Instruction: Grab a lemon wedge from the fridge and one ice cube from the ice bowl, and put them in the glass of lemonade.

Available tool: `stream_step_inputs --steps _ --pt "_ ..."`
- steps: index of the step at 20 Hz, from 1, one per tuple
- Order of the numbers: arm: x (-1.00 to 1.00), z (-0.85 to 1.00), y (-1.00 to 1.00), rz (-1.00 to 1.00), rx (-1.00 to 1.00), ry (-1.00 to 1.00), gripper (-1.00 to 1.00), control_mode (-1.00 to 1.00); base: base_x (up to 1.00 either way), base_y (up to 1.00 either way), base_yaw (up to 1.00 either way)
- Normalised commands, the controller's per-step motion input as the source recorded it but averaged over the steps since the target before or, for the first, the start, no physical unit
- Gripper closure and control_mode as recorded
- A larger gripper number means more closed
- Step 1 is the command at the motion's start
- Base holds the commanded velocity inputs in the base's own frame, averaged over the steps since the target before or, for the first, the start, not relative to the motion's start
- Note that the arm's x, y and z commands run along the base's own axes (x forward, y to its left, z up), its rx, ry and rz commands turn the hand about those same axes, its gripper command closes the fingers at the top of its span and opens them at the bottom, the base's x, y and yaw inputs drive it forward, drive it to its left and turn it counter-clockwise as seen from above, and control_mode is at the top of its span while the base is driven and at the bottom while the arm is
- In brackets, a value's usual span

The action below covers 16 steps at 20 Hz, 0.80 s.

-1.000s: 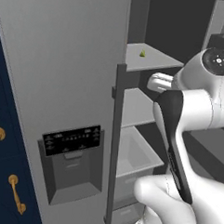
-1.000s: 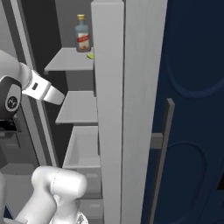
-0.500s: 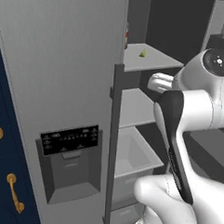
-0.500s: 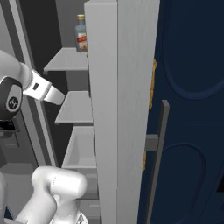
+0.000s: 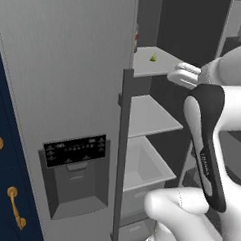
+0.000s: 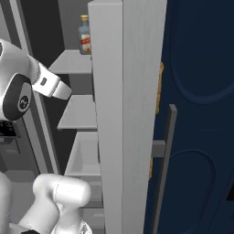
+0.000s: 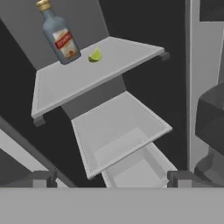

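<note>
Inside the open fridge (image 5: pixel 84 80) the lemon wedge (image 7: pixel 95 55) lies untouched on the top shelf (image 7: pixel 83 74) just beside a bottle (image 7: pixel 59 33), while the hand (image 7: pixel 109 177), fingers spread and empty, hangs well short, so every step remains.

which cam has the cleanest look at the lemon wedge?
Hand view: the lemon wedge lies unobstructed on the upper fridge shelf, beside the bottle. In the left base view it is a tiny speck on that shelf. In the right base view the open door hides it.
</note>
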Motion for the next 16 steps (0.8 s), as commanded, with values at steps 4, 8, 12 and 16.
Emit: stream_step_inputs --steps 4,8,12,16 --pt "0.06 0.24 0.11 -0.15 0.0 -0.03 -1.0 -1.0 0.0 0.0 0.0" --pt "0.76 0.31 -0.08 0.01 -0.05 0.04 -1.0 -1.0 0.0 0.0 0.0" --pt "1.0 0.02 -0.13 0.11 -0.06 0.09 -1.0 -1.0 0.0 0.0 0.0" --pt "1.0 -0.32 -0.01 0.12 -0.07 0.16 -1.0 -1.0 0.0 0.0 0.0"
